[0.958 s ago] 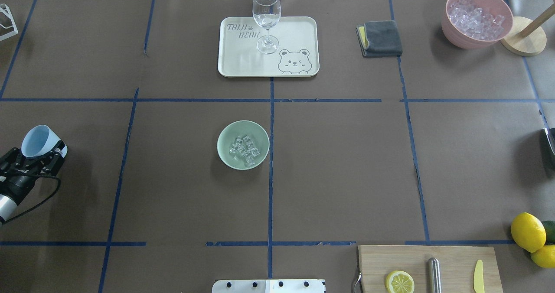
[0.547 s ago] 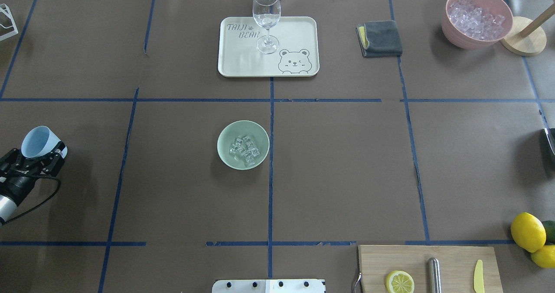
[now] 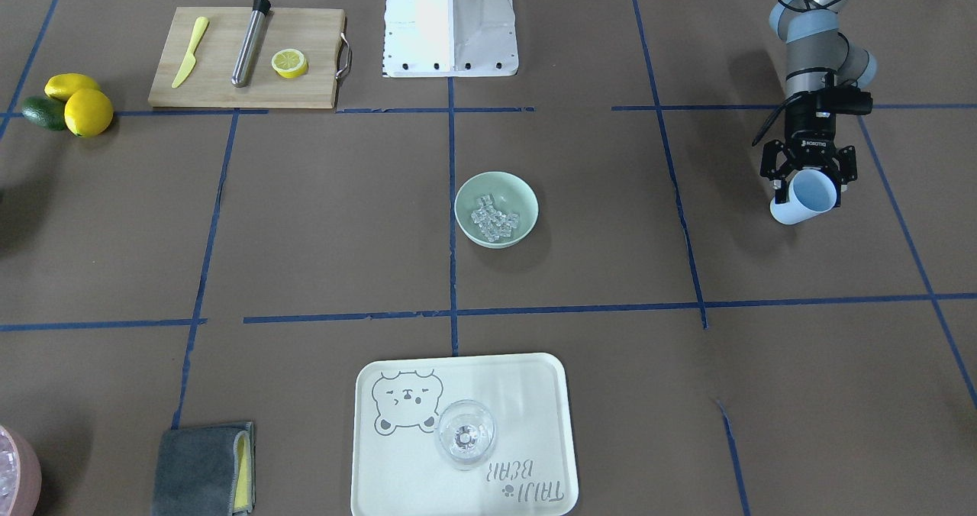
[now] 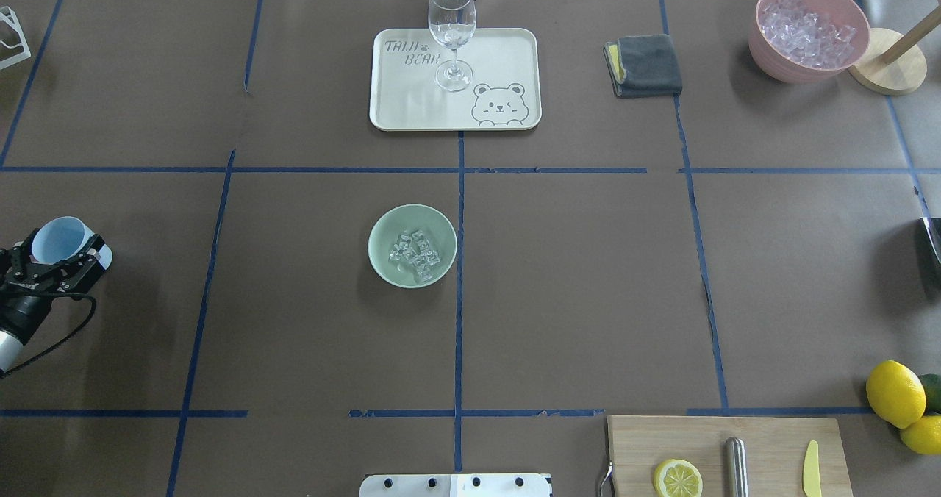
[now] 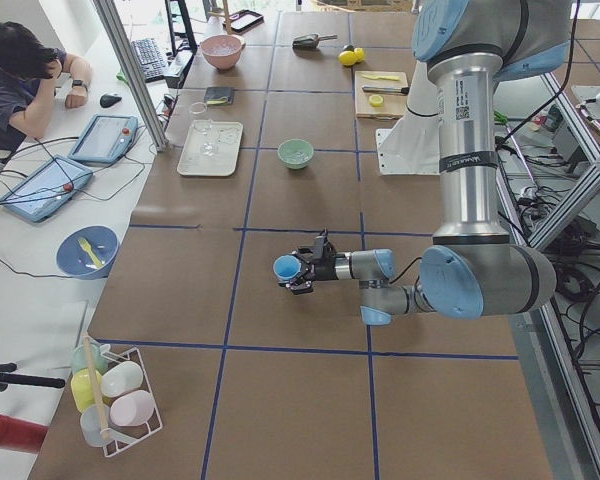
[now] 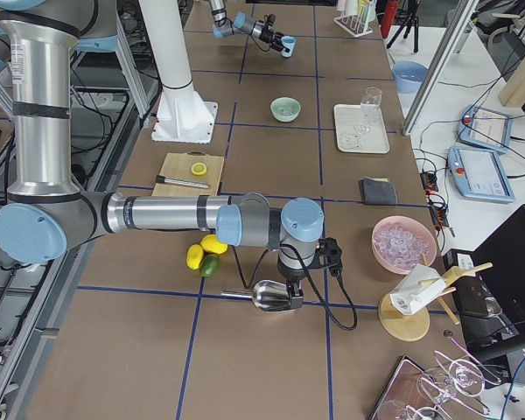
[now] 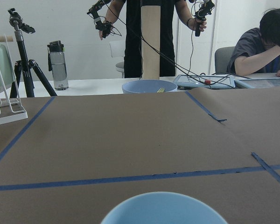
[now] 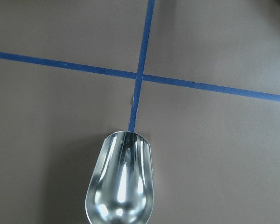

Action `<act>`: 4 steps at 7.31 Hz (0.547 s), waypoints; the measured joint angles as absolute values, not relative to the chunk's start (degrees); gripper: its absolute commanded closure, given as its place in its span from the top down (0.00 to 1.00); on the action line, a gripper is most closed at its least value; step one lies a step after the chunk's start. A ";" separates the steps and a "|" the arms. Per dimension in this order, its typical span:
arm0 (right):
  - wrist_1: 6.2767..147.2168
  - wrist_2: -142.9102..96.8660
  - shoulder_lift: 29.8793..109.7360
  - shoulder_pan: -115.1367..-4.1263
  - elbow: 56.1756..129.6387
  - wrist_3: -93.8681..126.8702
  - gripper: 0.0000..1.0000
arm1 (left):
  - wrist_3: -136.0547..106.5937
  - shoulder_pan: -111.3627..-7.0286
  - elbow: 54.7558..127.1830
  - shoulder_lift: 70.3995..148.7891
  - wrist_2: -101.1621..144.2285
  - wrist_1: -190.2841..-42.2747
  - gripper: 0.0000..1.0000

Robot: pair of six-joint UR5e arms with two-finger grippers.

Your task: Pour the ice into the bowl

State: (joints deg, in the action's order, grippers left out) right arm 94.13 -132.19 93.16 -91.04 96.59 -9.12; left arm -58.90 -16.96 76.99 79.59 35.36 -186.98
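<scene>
Tabletop [image 4: 588,276]: brown paper with a blue tape grid; items listed left to right as the overhead view shows them.

1. Left hand [image 4: 55,253], at the far left edge; fingers are open around a light blue cup [image 4: 57,237]; the cup is upright, its mouth is in view and its inside looks bare.
2. Bowl [image 4: 412,245], pale mint green, upright near the centre, just left of the middle tape line; well apart from the cup.
3. Ice [image 4: 416,253], a small heap of clear cubes lying inside the bowl.
4. Cream tray [image 4: 507,56] at the far side; a wine glass [image 4: 451,34] stands upright on it.
5. Grey cloth [image 4: 647,65], folded, right of the tray.
6. Pink bowl [image 4: 772,48], far right corner, heaped with more clear cubes.
7. Wooden cutting board [image 4: 772,438], near right; a lemon half [image 4: 677,478] lies on it.
8. Right hand [image 6: 292,296], seen only from the side; a metal scoop [image 8: 121,182] shows below it; whether the hand holds it, and whether its fingers are spread or pressed together, I cannot tell.
</scene>
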 measured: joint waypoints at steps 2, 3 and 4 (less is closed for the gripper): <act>94.13 -132.19 93.16 -91.05 96.59 -9.07 1.00 | -58.89 -16.96 77.61 79.47 33.58 -187.26 1.00; 94.13 -132.22 93.14 -91.08 96.59 -8.99 1.00 | -58.87 -16.96 78.55 79.37 32.17 -187.39 1.00; 94.13 -132.32 93.03 -91.22 96.66 -8.79 1.00 | -58.75 -16.96 79.97 79.24 31.27 -187.44 1.00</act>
